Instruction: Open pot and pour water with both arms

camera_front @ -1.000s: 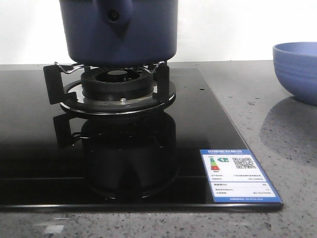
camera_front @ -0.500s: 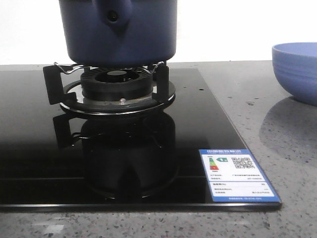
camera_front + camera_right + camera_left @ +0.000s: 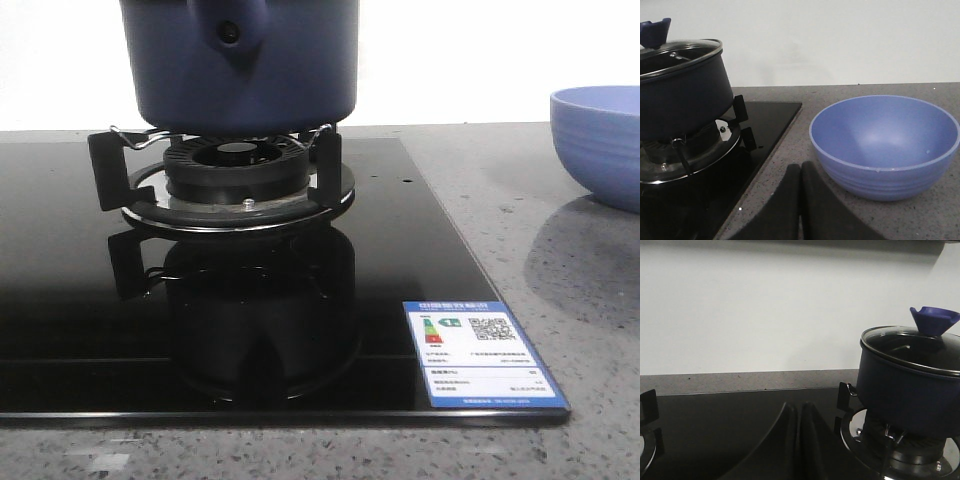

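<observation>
The dark navy pot [image 3: 240, 65] stands on the burner grate [image 3: 238, 180] of the black glass hob, its handle stub with the round hole facing the front camera. In the left wrist view the pot [image 3: 910, 390] carries a glass lid [image 3: 912, 347] with a blue knob [image 3: 934, 320]. It also shows in the right wrist view [image 3: 682, 95]. My left gripper [image 3: 799, 407] is shut and empty over the hob, apart from the pot. My right gripper [image 3: 800, 170] is shut and empty over the counter, between the hob and the bowl. Neither gripper shows in the front view.
A light-blue ribbed bowl [image 3: 885, 145] sits on the grey speckled counter right of the hob; it shows at the front view's right edge [image 3: 600, 140]. An energy label [image 3: 482, 352] is stuck on the hob's front right corner. A second burner [image 3: 646, 435] lies at the hob's other side.
</observation>
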You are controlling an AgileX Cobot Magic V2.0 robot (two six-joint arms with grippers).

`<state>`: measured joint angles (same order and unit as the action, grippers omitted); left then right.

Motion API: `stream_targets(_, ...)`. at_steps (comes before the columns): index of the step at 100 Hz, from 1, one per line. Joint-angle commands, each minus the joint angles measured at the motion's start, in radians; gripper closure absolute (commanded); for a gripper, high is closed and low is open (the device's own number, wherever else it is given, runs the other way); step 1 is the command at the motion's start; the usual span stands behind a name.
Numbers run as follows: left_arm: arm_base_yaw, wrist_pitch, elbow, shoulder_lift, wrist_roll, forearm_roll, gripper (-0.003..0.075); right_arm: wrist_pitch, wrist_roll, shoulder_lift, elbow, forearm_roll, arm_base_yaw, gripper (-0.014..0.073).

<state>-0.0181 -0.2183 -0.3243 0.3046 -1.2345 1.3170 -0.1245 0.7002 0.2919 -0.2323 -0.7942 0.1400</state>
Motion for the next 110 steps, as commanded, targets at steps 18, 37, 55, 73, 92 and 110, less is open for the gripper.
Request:
stream_targets(18,-0.009,-0.004,-0.024,0.004,0.003,0.03,0.0741,0.055,0.014,0.004,-0.016,-0.013,0.001,0.0657)
stream_targets(37,-0.009,-0.004,-0.024,0.004,0.003,0.03,0.0741,0.055,0.014,0.004,-0.016,-0.013,0.001,0.0657)
stream_targets(55,-0.009,-0.004,-0.024,0.004,0.003,0.03,0.0741,0.055,0.014,0.004,-0.016,-0.013,0.001,0.0657)
stream_targets(73,-0.009,-0.004,-0.024,0.004,0.003,0.03,0.0741,0.055,0.014,0.004,-0.016,-0.013,0.001,0.0657)
stream_targets(92,-0.005,0.065,-0.021,0.002,0.291,-0.235,0.0741,0.055,0.014,0.004,-0.016,-0.013,0.001,0.0657)
stream_targets(110,-0.005,0.189,0.067,-0.042,1.155,-1.059,0.0741,0.055,0.014,0.004,-0.016,-0.013,0.001,0.0657)
